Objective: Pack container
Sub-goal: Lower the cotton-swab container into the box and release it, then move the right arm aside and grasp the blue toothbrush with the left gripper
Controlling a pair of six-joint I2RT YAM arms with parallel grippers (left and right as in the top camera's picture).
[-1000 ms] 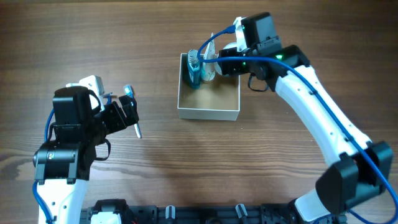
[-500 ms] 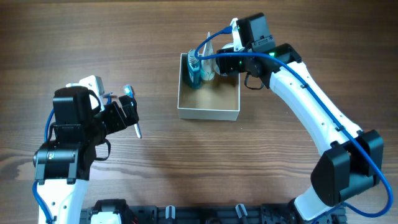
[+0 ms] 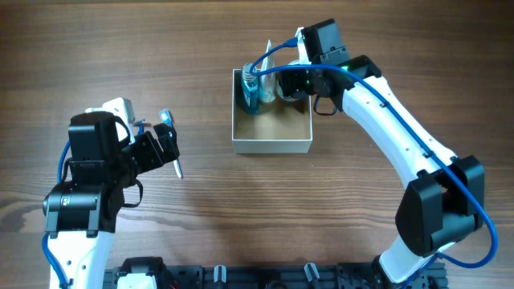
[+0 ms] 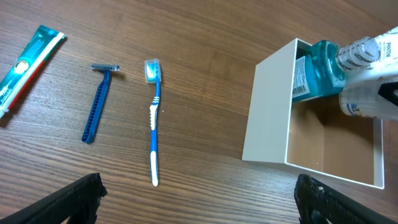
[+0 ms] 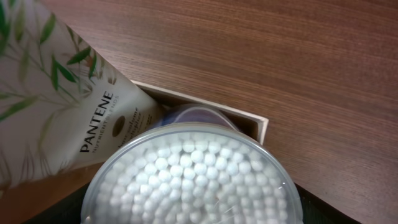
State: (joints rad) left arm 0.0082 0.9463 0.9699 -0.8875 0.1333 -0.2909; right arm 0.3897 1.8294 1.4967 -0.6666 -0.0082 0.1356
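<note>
One square, topless container (image 3: 271,146): white outer walls, tan-brown inside.

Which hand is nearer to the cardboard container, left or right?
Right. The right hand holds a cotton-swab jar over the container's far right corner; the left hand is apart, to its left.

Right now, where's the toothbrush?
Left wrist view: the toothbrush lies flat on the wooden table, left of the container, with the blue razor on its other side, apart from both.
</note>
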